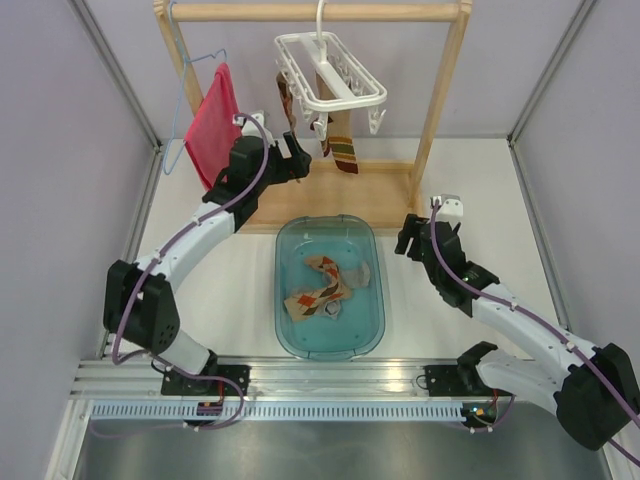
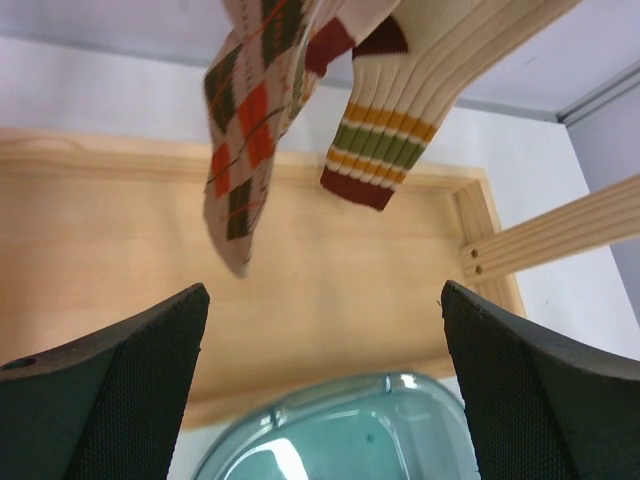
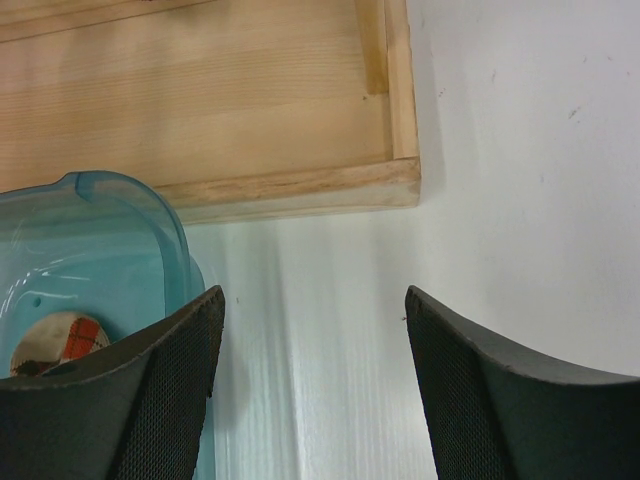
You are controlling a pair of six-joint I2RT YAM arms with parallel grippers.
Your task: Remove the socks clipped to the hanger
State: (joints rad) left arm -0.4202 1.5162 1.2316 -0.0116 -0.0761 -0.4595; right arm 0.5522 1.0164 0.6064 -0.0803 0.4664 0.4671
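Observation:
The white hanger (image 1: 330,70) hangs by its hook from the wooden rack's top bar. Two argyle and striped socks (image 1: 343,148) dangle from its clips; in the left wrist view an argyle sock (image 2: 250,130) and a striped sock cuff (image 2: 385,150) hang above my fingers. Several removed socks (image 1: 322,290) lie in the blue tub (image 1: 372,335). My left gripper (image 1: 298,152) is open and empty, just left of and below the hanging socks. My right gripper (image 1: 412,236) is open and empty, low over the table right of the tub.
A red-pink cloth (image 1: 212,125) hangs on a thin blue wire hanger (image 1: 185,95) at the rack's left. The wooden rack's base (image 1: 350,200) and right post (image 1: 440,100) stand behind the tub. The base corner (image 3: 395,180) shows in the right wrist view.

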